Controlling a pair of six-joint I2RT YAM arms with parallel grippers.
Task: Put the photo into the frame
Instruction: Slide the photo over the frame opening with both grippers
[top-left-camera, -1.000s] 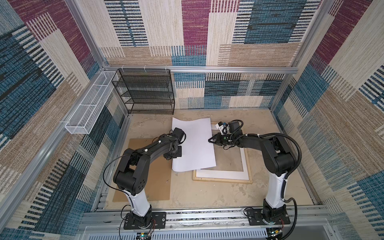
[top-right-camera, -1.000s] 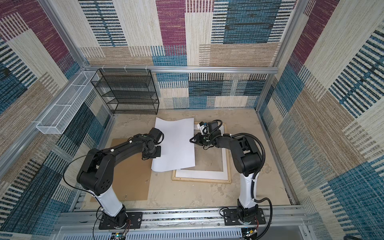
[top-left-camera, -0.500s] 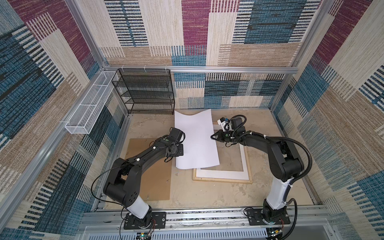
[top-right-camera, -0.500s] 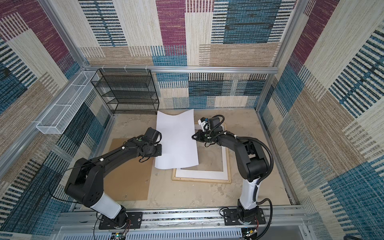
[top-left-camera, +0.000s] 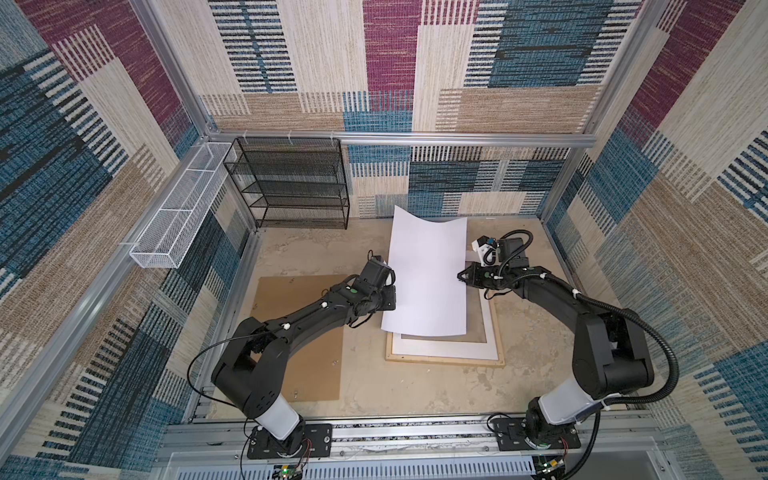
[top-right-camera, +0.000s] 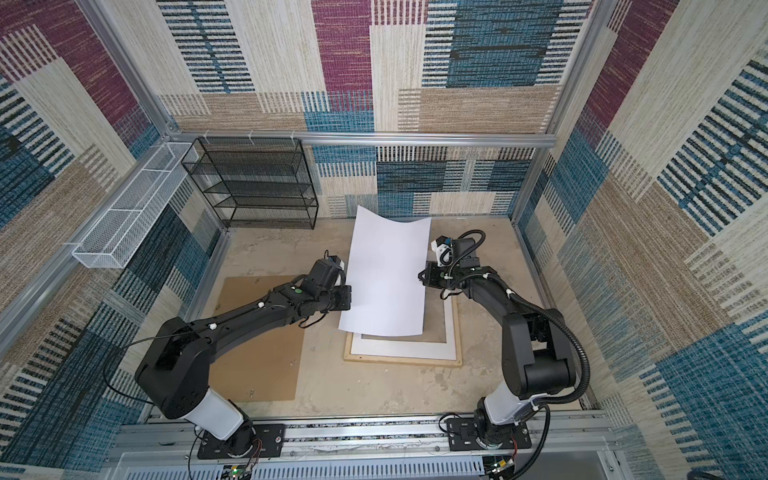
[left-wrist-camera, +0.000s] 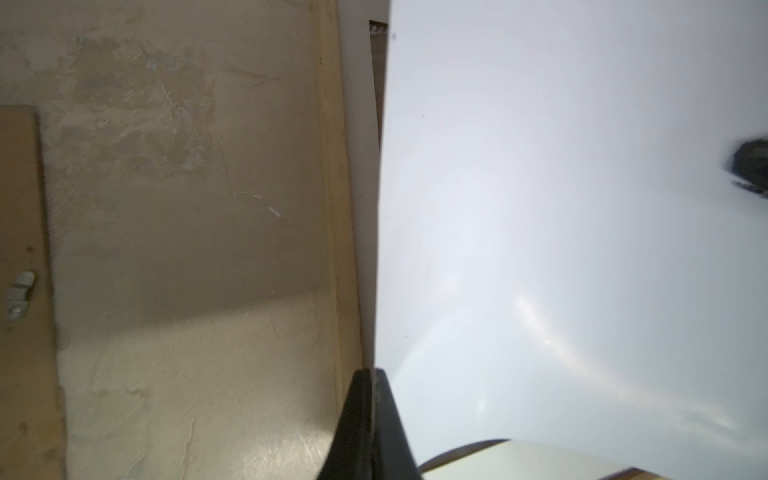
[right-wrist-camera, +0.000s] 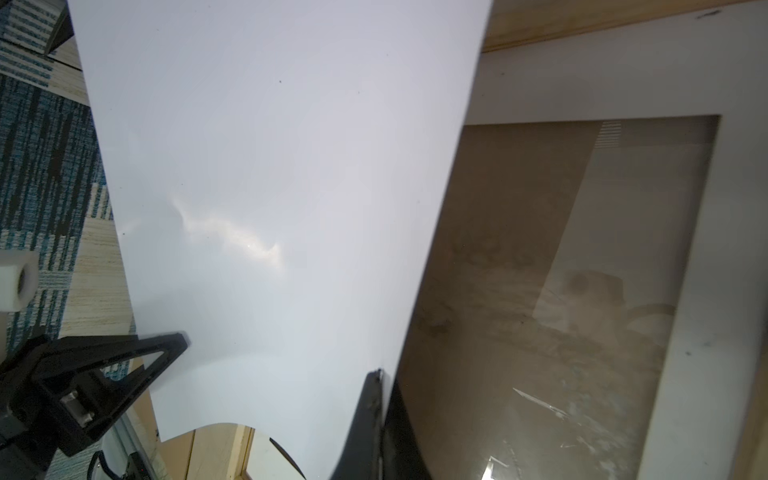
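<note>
The photo (top-left-camera: 428, 274) (top-right-camera: 386, 274) shows only its plain white back and hangs bowed between my two grippers, its far edge raised. My left gripper (top-left-camera: 390, 291) (top-right-camera: 348, 297) (left-wrist-camera: 370, 372) is shut on one long edge of the photo (left-wrist-camera: 561, 208). On the opposite edge of the photo (right-wrist-camera: 270, 166), my right gripper (top-left-camera: 460, 276) (top-right-camera: 422, 276) (right-wrist-camera: 380, 374) is shut too. Below lies the frame (top-left-camera: 444, 360) (top-right-camera: 403, 361) (left-wrist-camera: 336, 208) (right-wrist-camera: 582, 20) of pale wood, flat on the floor. A white mat (top-left-camera: 492, 324) (right-wrist-camera: 623, 83) sits inside it around a clear pane (right-wrist-camera: 540, 291). The photo covers most of the frame's left and far part.
A brown backing board (top-left-camera: 299, 340) (top-right-camera: 257, 345) (left-wrist-camera: 20, 208) lies left of the frame under my left arm, with a small metal clip (left-wrist-camera: 18, 291) on it. A black wire shelf (top-left-camera: 291, 183) stands at the back left. A white wire basket (top-left-camera: 178, 208) hangs on the left wall.
Both arms have carried the photo to the right, over more of the frame. Its far edge has risen and the sheet bows more.
</note>
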